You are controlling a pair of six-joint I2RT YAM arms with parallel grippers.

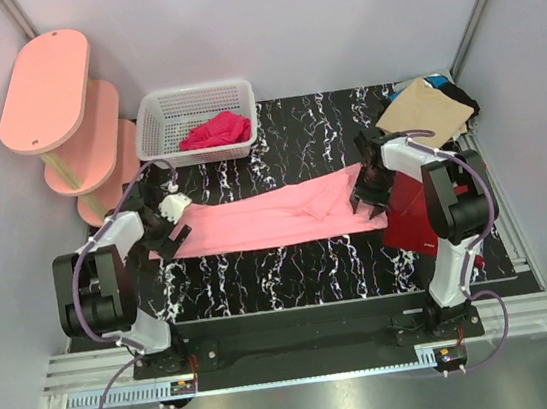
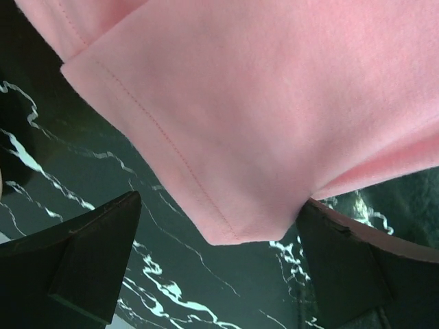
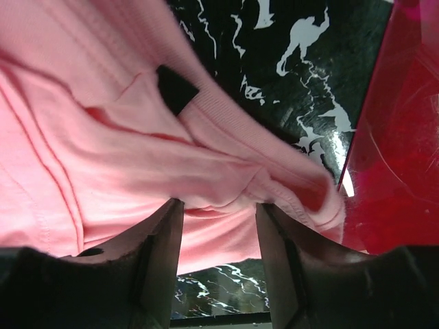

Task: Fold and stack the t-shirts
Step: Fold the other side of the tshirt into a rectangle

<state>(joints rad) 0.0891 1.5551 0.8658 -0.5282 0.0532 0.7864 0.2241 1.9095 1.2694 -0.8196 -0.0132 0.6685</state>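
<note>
Right gripper: jaws part-way apart over a bunched fold at the collar end of the salmon-pink t-shirt. Whether they pinch the cloth cannot be told.
Left gripper: jaws wide and holding nothing, with the stitched hem corner lying between the fingers.
Shirt position: laid as a long narrow band across the table, spanning from one gripper to the other.
Step in hand (judged): securing both ends for the next fold.
Technique: seat the left fingers past the hem seam and take all layers. Lift both ends level so the band does not twist.
Cloth: soft matte knit, double-stitched hem, ribbed collar with a black tag.
Table surface: glossy black with white marbling.
Beyond: glossy red plastic sheet beneath the right arm, tan shirt at the far right, and a white mesh basket at the far edge.
</note>
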